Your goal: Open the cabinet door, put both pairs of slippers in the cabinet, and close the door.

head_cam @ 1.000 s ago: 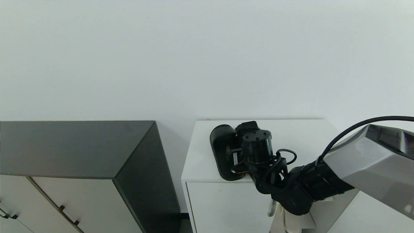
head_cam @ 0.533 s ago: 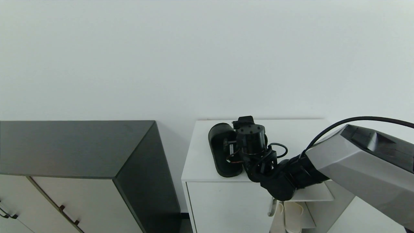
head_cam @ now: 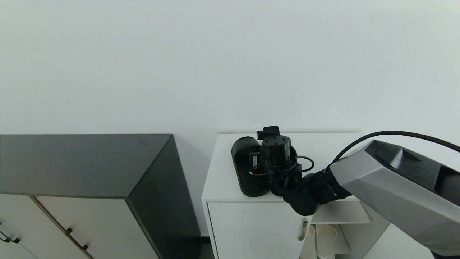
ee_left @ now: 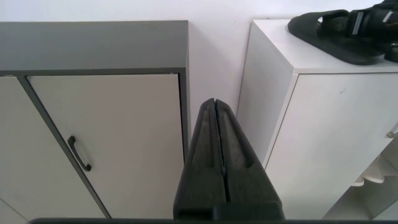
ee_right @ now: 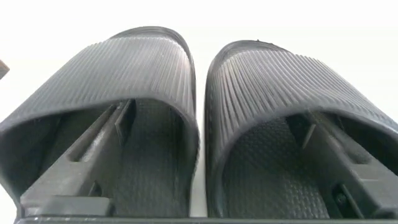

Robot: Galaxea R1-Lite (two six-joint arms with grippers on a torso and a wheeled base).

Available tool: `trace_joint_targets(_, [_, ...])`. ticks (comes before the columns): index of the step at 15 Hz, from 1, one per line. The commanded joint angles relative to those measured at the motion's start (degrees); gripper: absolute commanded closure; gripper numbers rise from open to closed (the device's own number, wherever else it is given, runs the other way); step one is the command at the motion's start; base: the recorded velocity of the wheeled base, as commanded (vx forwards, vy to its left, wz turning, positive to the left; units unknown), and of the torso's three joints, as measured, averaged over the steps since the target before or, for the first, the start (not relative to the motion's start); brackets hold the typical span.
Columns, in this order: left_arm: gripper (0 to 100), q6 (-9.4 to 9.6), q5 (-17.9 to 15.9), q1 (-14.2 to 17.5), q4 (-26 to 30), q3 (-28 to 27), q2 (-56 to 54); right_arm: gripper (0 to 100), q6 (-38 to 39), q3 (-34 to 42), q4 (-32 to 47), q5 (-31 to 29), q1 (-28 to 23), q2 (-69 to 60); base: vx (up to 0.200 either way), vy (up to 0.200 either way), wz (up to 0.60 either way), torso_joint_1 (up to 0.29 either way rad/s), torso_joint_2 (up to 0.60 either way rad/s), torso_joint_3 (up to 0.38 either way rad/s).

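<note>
We judge the black slippers (head_cam: pixel 249 169) to be light, rubbery and pliant, with ribbed straps that are grippy rather than slick. The best hold looks like pinching the two inner strap walls together, so the pair lifts as one. They lie close side by side on top of the white cabinet (head_cam: pixel 222 180). Our right end effector (ee_right: pixel 208 124) is spread wide, with one of its fingers (ee_right: pixel 87 155) inside each strap, neither pressing an inner wall. The right arm comes in from the right over the cabinet's front edge, wrist bent down onto the pair. The left end effector (ee_left: pixel 215 109) hangs low before the gap between the cabinet and a grey-topped cupboard (ee_left: pixel 93 43), clenched on nothing.
</note>
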Motion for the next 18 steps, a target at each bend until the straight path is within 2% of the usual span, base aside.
trace_joint_targets(1, [100,0.00,0.04,0.01,0.02,0.00,-0.01,100,0.04,-0.42,-0.02,0.01,-0.10,0.59,0.000,0.000,0.00,0.000,0.00,0.000])
trace_joint_targets(6, [100,0.00,0.04,0.01,0.02,0.00,-0.01,100,-0.05,1.25,-0.02,-0.34,1.22,-2.92,0.000,0.000,0.00,0.000,0.00,0.000])
trace_joint_targets(9, [100,0.00,0.04,0.01,0.02,0.00,-0.01,100,-0.05,5.65,-0.02,-0.43,3.59,-8.46,0.000,0.000,0.00,0.000,0.00,0.000])
trace_joint_targets(11, [100,0.00,0.13,0.01,0.02,0.00,-0.01,100,-0.05,10.48,-0.11,-0.34,4.47,-12.15,0.000,0.000,0.00,0.000,0.00,0.000])
trace_joint_targets(13, [100,0.00,0.13,0.01,0.02,0.00,-0.01,100,0.22,20.50,-0.99,0.01,5.08,-17.86,0.000,0.000,0.00,0.000,0.00,0.000])
trace_joint_targets(15, [100,0.00,0.13,0.01,0.02,0.00,-0.01,100,0.74,24.45,-2.92,0.01,5.08,-20.68,0.000,0.000,0.00,0.000,0.00,0.000])
trace_joint_targets(16, [100,0.09,0.13,0.01,0.02,0.00,-0.01,100,0.74,26.39,-2.92,1.33,5.26,-22.17,0.000,0.000,0.00,0.000,0.00,0.000])
trace_joint_targets(18, [100,0.00,0.13,0.01,0.02,0.00,-0.01,100,0.74,30.87,-2.84,8.54,5.70,-25.69,0.000,0.000,0.00,0.000,0.00,0.000])
